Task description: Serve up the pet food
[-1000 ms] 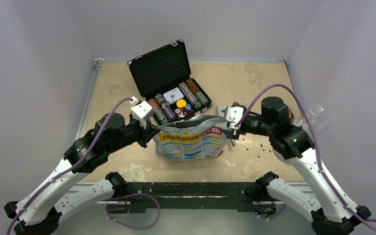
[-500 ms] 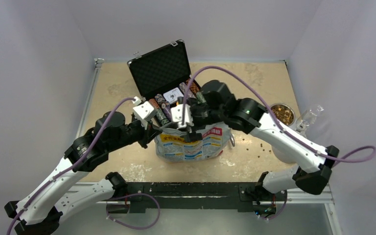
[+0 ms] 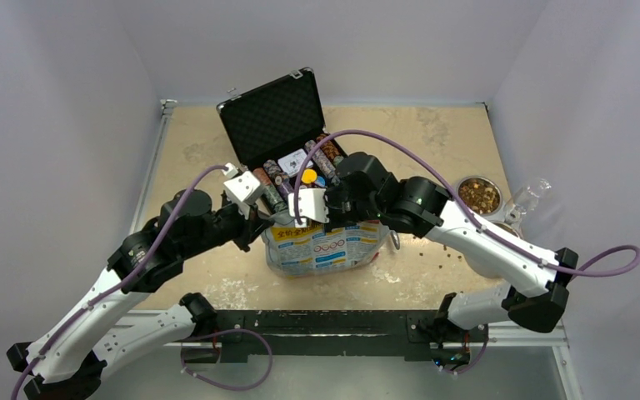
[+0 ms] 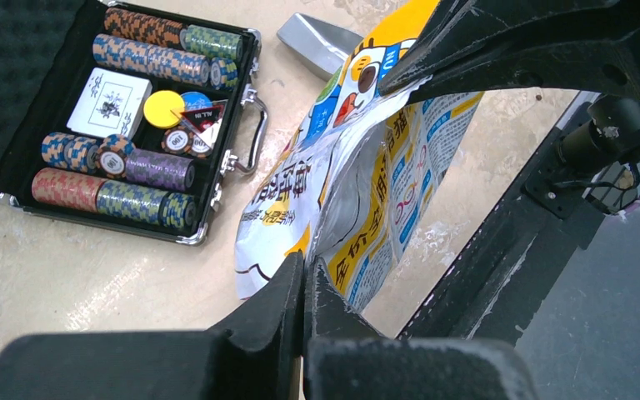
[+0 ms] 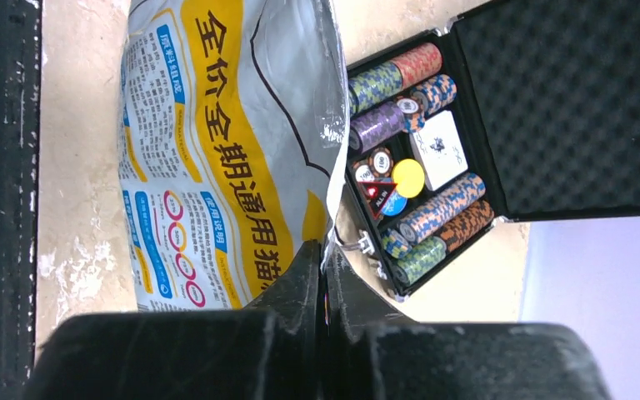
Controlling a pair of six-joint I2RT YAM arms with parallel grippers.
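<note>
Only overhead shows kibble (image 3: 480, 195) in the bowl (image 3: 459, 188); close-up, left pincer (image 4: 304, 268) and right pincer (image 5: 325, 252) clamp the bag (image 5: 217, 125).

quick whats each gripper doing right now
Left gripper: shut on the edge of the pet food bag.
Right gripper: shut on the pet food bag's edge too.
</note>
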